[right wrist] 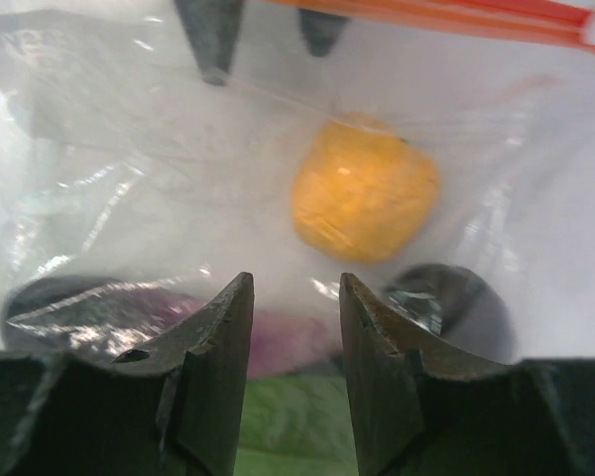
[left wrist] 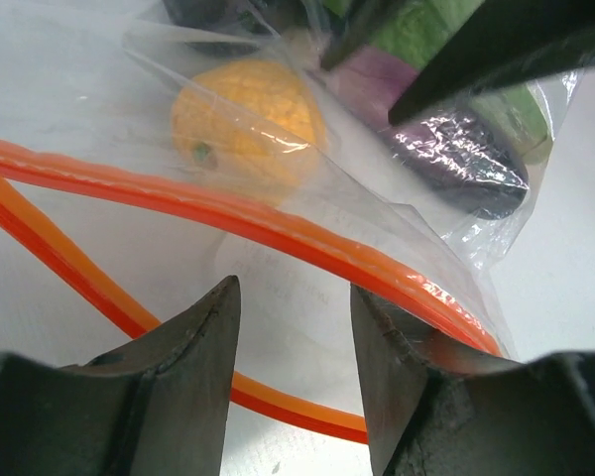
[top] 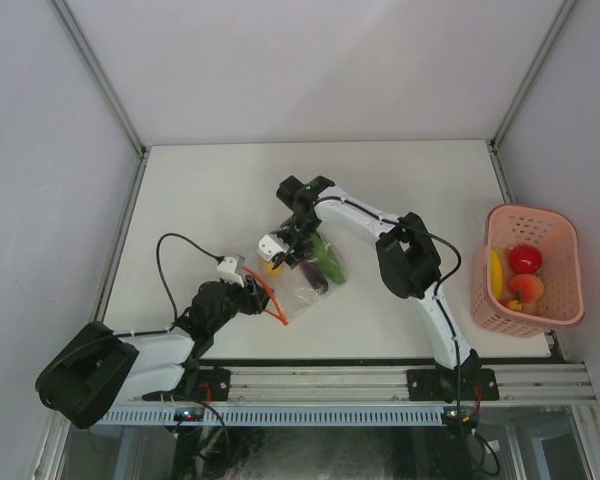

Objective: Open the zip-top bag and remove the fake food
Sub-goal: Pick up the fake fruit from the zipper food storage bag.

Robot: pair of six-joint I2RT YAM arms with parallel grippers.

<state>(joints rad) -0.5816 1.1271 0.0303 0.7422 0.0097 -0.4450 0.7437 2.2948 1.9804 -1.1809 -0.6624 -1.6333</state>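
Left pincer (left wrist: 295, 297): half-wide astride zip strip (left wrist: 278, 230), likely steadying bag (left wrist: 367, 198).
Right pincer (right wrist: 295, 288): narrow, empty, aimed at orange fruit (right wrist: 365, 190).

Zip-top bag (top: 310, 283) lies flat on the table (top: 200, 190); the fake food (top: 329, 263) sits inside the bag, bunched at its far side, away from the zip strip (top: 272, 303) along the bag's left edge. Left gripper (top: 258, 293) is at the bag's left, just beside the strip; right gripper (top: 288, 256) is over the bag's far-left corner; a basket (top: 572, 300) stands well apart to the bag's right, with more toy fruit (top: 525, 259) in it.
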